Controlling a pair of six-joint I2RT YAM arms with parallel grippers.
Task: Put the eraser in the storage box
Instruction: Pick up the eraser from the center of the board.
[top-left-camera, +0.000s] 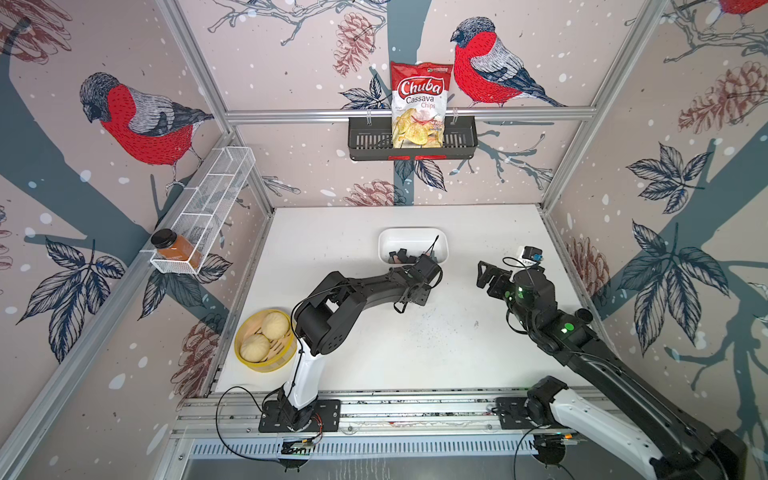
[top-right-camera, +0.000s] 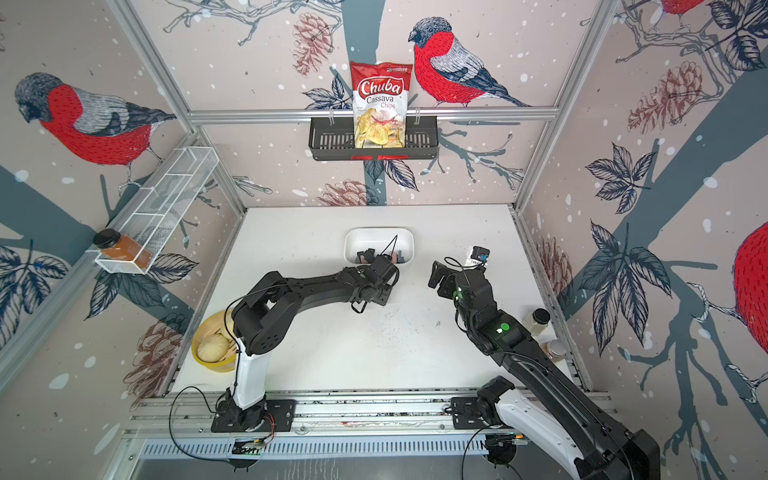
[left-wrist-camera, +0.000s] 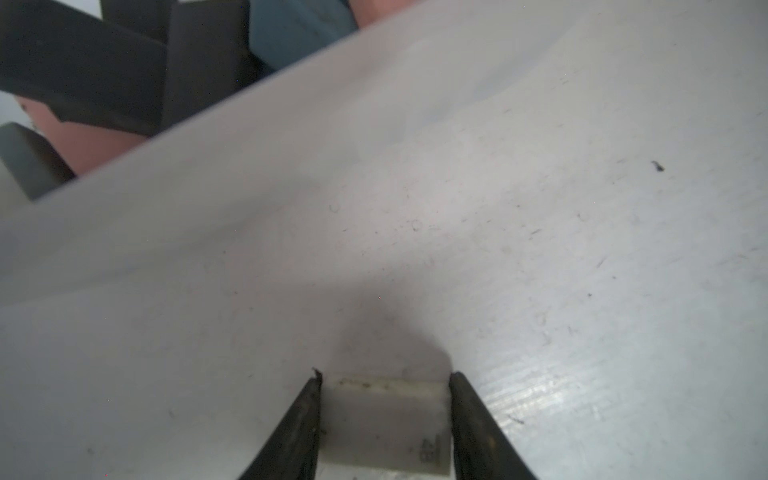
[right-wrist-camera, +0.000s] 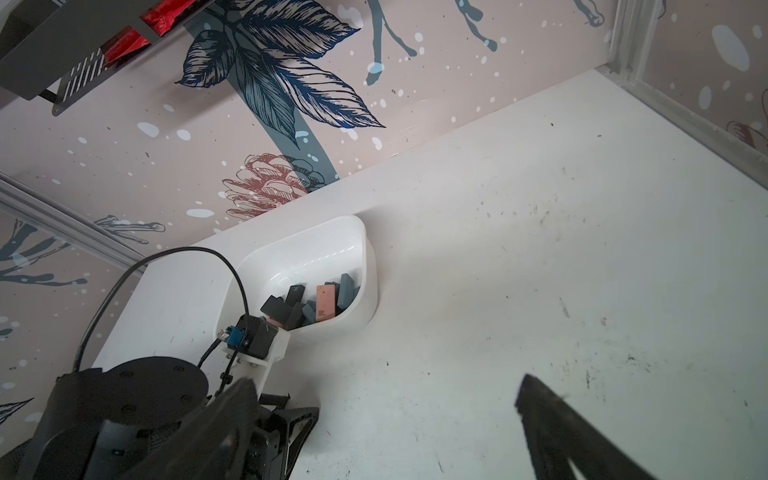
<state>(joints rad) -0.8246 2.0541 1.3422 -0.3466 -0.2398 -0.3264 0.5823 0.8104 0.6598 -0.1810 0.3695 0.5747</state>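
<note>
The white eraser (left-wrist-camera: 384, 424) lies on the table (top-left-camera: 415, 340) just outside the near wall of the storage box (top-left-camera: 415, 235), not in it. In the left wrist view it sits between the fingers (left-wrist-camera: 299, 428) of the left gripper (left-wrist-camera: 385, 375), which are closing on its two opposite sides but not yet grasping it. In both top views the left wrist covers the eraser.

The storage box (right-wrist-camera: 316, 245) is a low white tub. A loose pile of erasers (right-wrist-camera: 291, 309) lies at its near end: black ones, blue-grey ones and two pink ones (right-wrist-camera: 325, 301); the far part of its floor is bare.

The right gripper (right-wrist-camera: 382, 390) hangs over the table beside the box with its fingers spread wide, holding and touching nothing.

On the back wall a black slotted basket (top-left-camera: 365, 141) carries an upright chips bag (top-left-camera: 419, 104). On the left wall a white wire-mesh rack (top-left-camera: 216, 187) has a dark-capped jar (top-left-camera: 176, 247) in its nearest compartment. At the table's left edge a yellow steamer basket (top-left-camera: 266, 368) holds two buns (top-left-camera: 274, 324).
</note>
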